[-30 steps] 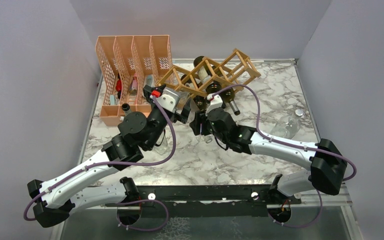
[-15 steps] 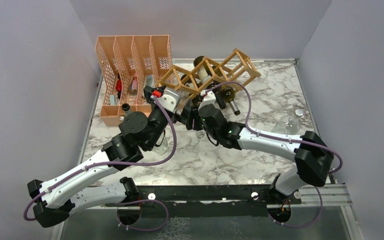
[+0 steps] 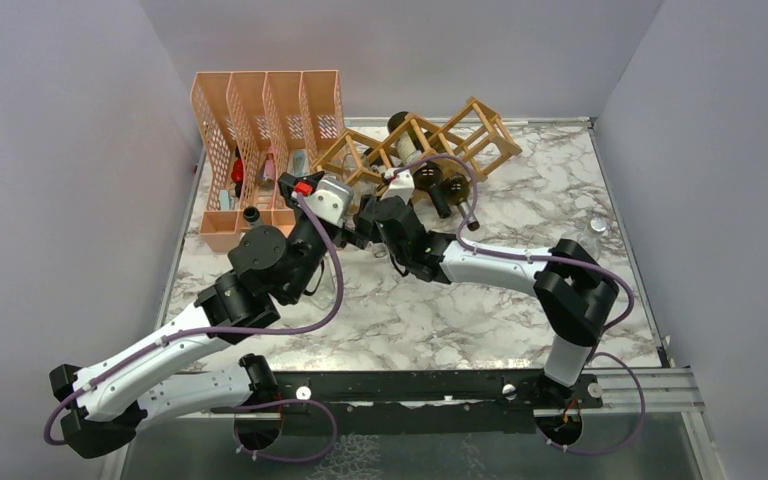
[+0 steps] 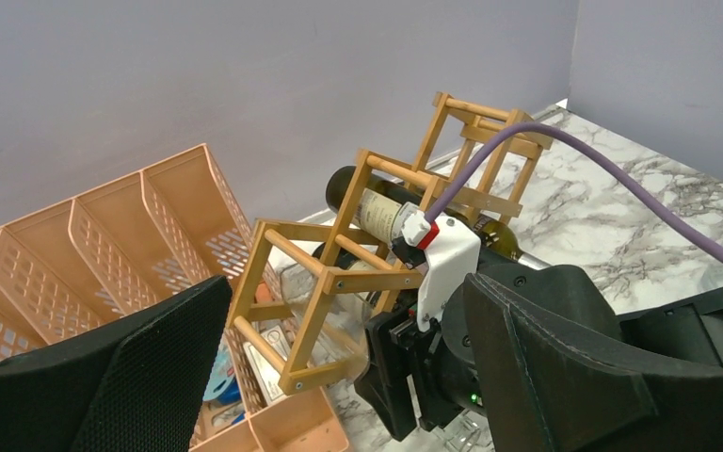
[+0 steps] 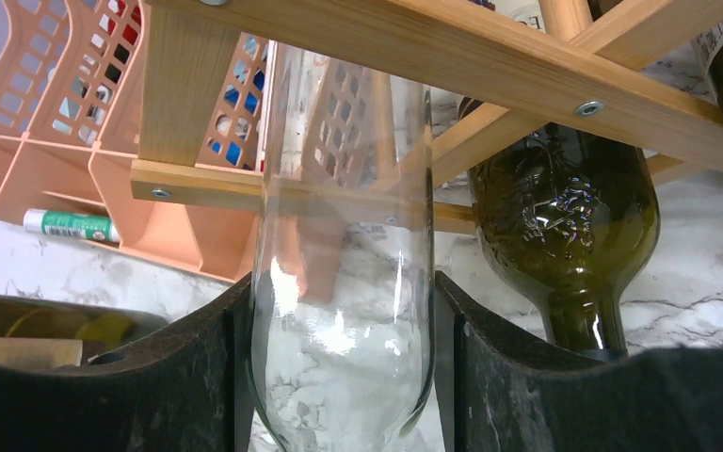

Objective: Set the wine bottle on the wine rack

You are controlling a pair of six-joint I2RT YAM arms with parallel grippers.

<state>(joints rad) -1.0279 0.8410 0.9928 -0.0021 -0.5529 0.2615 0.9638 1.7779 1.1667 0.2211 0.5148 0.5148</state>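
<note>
1. wine bottle [image 5: 344, 235]: clear glass and apparently empty. It is clamped by its body in the right end effector [image 5: 344, 395], with a finger at 9 and another at 3 o'clock. Its far end pokes into the cell at the 9 o'clock end of the wine rack [image 4: 367, 279]; how deep it sits I cannot tell.
2. Handling, by judgement: rigid, smooth, slippery and breakable, and light for its bulk. The present hold on the wide body looks sound. A hold on the neck would let it swing.
3. left end effector [image 4: 339, 330]: spread wide and holding nothing, facing the same cell from the near side.
4. Obstructions: wooden slats cross close above and behind the glass, so a tilted push could jam it or shove the light rack.
5. dark green bottle [image 5: 565, 207]: at 3 o'clock of the clear one, lodged neck-down, just beside it.
6. labelled bottle [image 4: 381, 212]: in a higher cell.
7. orange file organiser [image 3: 260, 110]: at 10 o'clock on the counter [image 3: 520, 215], crowding the rack's end.
</note>
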